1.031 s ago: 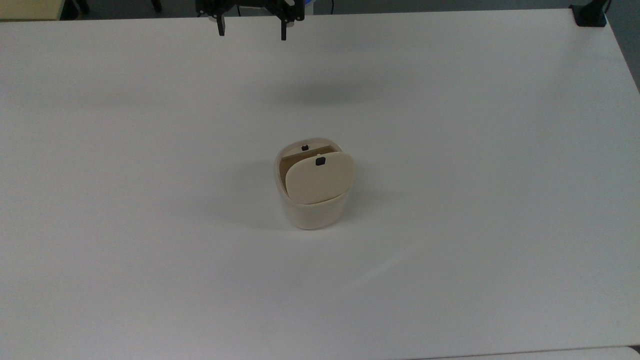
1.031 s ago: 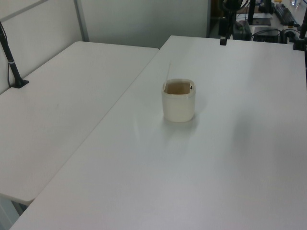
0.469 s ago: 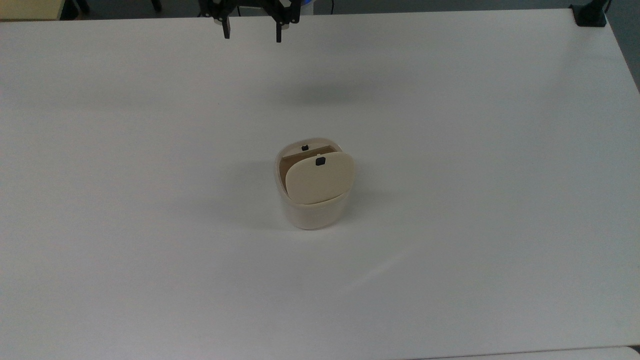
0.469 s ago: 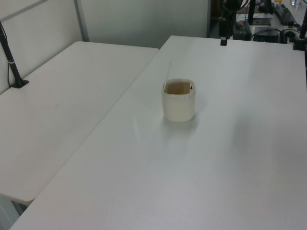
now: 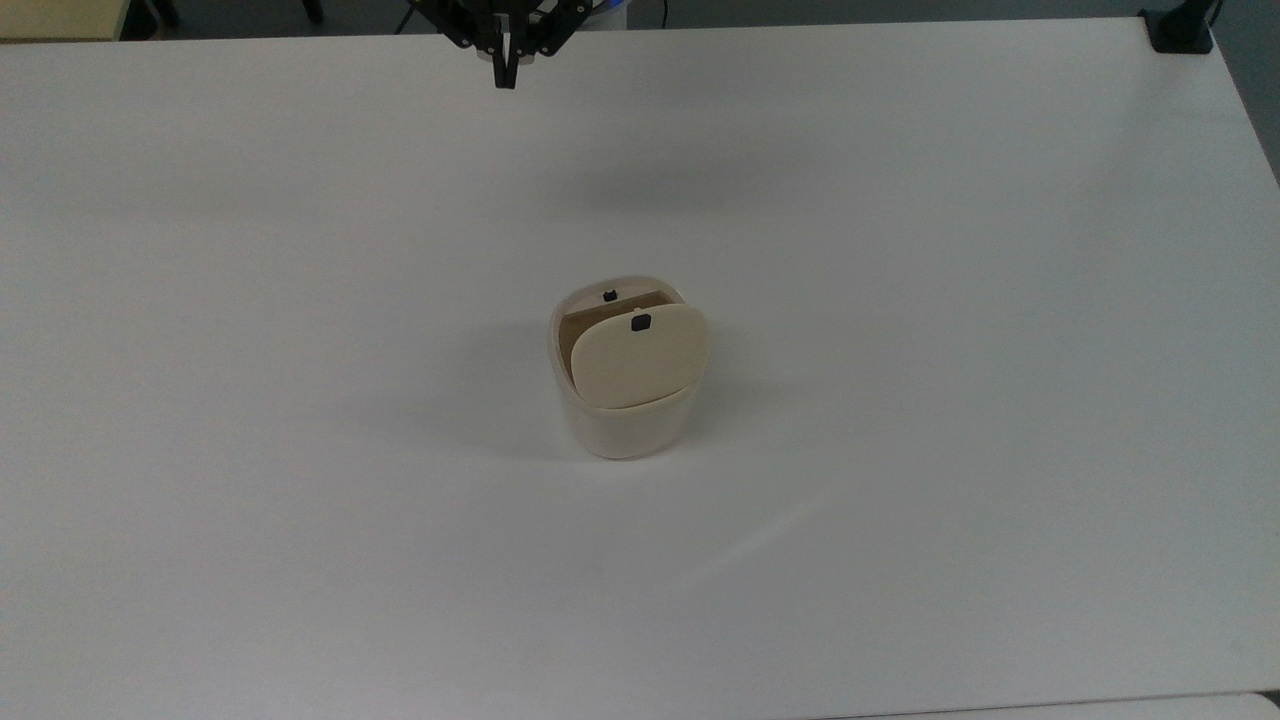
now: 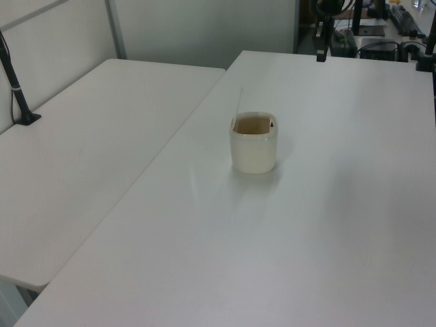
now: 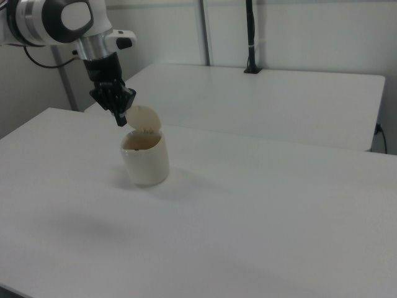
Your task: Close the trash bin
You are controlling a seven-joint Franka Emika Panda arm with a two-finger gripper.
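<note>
Since a second ago the pincer (image 5: 507, 72) has drawn its two black fingers together, from spread wide apart to meeting at a single tip, while nothing else on the worktop (image 5: 900, 300) has shifted. Seen from the top view, the pincer hangs at the upper edge of the frame, a little left of centre, above the far border of the white worktop, with a soft shadow below it on the surface. Well apart from it, near the middle of the frame, stands the trash bin (image 5: 625, 425), a cream tub with its lid (image 5: 640, 358) raised on the near side, a small black latch mark at the lid's top edge and another on the far rim, the brownish inside showing between them. From the left view, the bin (image 6: 254, 153) sits near the centre of the frame with its mouth open and the lid seen edge-on as a thin upright line at its left rim; the pincer (image 6: 320, 54) is a small dark shape at the top right, probably closed. From the right view, the arm comes in from the upper left, and the pincer (image 7: 120, 119), fingers pressed together and holding nothing, appears just left of the upright lid (image 7: 142, 118) above the bin (image 7: 146, 161).
</note>
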